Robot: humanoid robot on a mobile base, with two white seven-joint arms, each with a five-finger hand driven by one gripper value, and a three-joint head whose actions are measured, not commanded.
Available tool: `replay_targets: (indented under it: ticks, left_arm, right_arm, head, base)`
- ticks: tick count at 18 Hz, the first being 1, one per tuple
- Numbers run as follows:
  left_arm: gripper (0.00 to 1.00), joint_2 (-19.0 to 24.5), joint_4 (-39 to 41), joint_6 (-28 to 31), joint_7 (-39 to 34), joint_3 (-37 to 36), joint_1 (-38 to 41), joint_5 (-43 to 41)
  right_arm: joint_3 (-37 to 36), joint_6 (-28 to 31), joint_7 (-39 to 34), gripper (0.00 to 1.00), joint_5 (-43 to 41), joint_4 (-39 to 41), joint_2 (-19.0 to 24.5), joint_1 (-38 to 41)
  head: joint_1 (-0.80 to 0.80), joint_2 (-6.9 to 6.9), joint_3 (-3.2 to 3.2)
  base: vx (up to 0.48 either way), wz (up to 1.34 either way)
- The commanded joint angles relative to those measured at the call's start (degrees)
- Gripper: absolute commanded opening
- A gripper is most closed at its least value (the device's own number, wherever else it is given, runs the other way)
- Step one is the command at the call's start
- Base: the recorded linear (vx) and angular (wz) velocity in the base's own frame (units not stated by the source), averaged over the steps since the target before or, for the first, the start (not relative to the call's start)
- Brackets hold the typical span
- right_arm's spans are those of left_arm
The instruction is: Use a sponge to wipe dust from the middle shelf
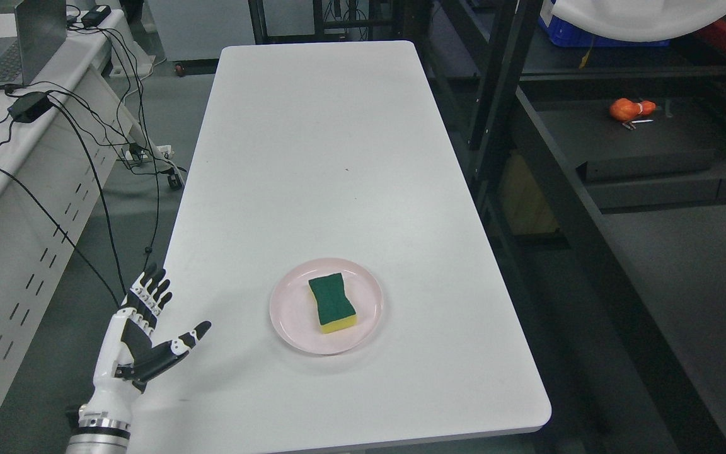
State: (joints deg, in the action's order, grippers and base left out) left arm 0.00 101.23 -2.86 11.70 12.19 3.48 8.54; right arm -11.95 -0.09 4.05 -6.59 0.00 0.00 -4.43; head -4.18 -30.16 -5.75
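A long white table (338, 157) fills the middle of the room, with a dark shelf rack (628, 157) standing to its right. Near the table's front edge a pink plate (287, 315) holds the sponge (331, 302), green side up. The left hand (142, 334) hovers at the table's left edge, fingers spread, holding nothing. Nothing seems started; the next move would be reaching right to grasp the sponge.

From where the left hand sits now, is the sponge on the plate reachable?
Probably yes. The left hand is open at the table's left edge, and only bare tabletop lies between it and the sponge, which rests uncovered on the pink plate.
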Motion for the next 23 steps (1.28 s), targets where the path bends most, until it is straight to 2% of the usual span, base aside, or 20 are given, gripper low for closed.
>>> replay_targets:
  ticks: [1,6,7,10,14,16,18,23]
  left_arm:
    - [0.99,1.0,-2.1,-1.2,0.3,0.0,-1.5,-0.7]
    - [0.99,7.4,-4.4,-7.8,1.8,-0.1,-9.0,-18.1]
    - [0.98,10.8,-4.9,-9.5,6.7,-0.7,-10.7,-20.7]
    - [0.98,16.1,-9.6,-15.2,17.7,-4.4,-16.5,-25.9]
    - [0.99,15.1,-12.7,-15.9,19.0,-3.8,-23.0,-27.9]
    - [0.98,16.7,-16.4,-17.5,19.8,-4.9,-24.2,-28.8]
    - [0.94,21.7,-21.4,-23.6,20.1,-7.3,-27.4,-36.5]
    - [0.94,22.8,-31.3,-36.0,20.1,-11.2,-37.6,-58.1]
  right_arm:
    - [0.0,4.1,0.1,1.0,0.0,1.0,-1.0,-0.1]
    - [0.0,4.1,0.2,1.0,0.0,1.0,-1.0,-0.1]
    - [0.0,4.1,0.1,1.0,0.0,1.0,-1.0,-0.1]
    - [0.0,4.1,0.1,1.0,0.0,1.0,-1.0,-0.1]
    - [0.0,4.1,0.1,1.0,0.0,1.0,-1.0,0.0]
    - [0.0,4.1,0.1,1.0,0.0,1.0,-1.0,0.0]
    - [0.0,4.1,0.1,1.0,0.0,1.0,-1.0,0.0]
    - [0.0,4.1,0.1,1.0,0.0,1.0,-1.0,0.0]
  head:
    - [0.0,0.0,0.0]
    - [0.0,0.0,0.0]
    - [0.0,0.0,0.0]
    - [0.0,0.0,0.0]
    - [0.0,0.0,0.0]
    - [0.0,0.0,0.0]
    - [0.0,0.0,0.0]
    - [0.0,0.0,0.0]
  base:
    - [0.0,0.0]
    - [0.0,0.0]
    - [0.0,0.0]
    - [0.0,0.0]
    - [0.0,0.0]
    - [0.0,0.0]
    - [0.0,0.0]
    - [0.0,0.0]
